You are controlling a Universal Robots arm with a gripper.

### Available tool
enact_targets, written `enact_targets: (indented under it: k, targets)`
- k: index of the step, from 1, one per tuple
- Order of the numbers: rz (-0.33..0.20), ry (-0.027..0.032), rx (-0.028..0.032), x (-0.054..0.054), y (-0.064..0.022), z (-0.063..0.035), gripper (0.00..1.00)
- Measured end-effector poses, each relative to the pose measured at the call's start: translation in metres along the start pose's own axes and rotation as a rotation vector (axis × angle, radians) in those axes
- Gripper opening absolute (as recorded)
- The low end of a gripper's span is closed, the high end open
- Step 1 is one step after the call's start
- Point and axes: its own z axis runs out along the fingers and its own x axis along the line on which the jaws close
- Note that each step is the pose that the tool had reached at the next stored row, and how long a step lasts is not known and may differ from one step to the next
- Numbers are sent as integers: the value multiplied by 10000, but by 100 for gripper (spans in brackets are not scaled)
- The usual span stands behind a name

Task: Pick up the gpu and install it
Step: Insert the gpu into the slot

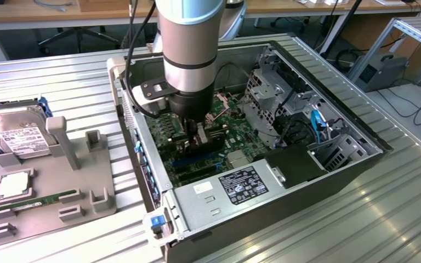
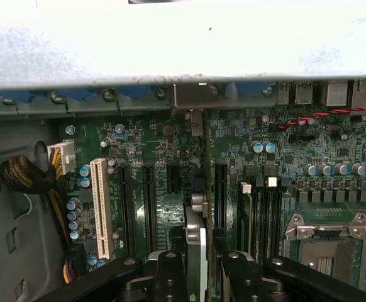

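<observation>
Wrist view: your fingers (image 2: 199, 264) pinch the gpu (image 2: 195, 236) edge-on, upright above the motherboard (image 2: 164, 182) slots.
Treat the card as light, stiff and fragile: hold the bare board edges, not components, inside the computer case (image 1: 342, 164) mid-worktop.

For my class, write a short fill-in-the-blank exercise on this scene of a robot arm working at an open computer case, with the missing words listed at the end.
1. The gripper holds the gpu on edge, above the green ____ inside the computer case.
2. On the grey holder beside the case, the boxy silver part with a white label is a hard ____.
3. On the motherboard, the long slot that stands out from the black ones is coloured ____.

Missing words: motherboard; drive; white
</observation>
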Motion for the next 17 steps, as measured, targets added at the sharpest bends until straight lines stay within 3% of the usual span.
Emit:
enact_targets:
  k: [10, 17]
  targets:
    - [-2, 10, 6, 1, -3, -33, 27]
    - [23, 58, 3, 1, -2, -28, 27]
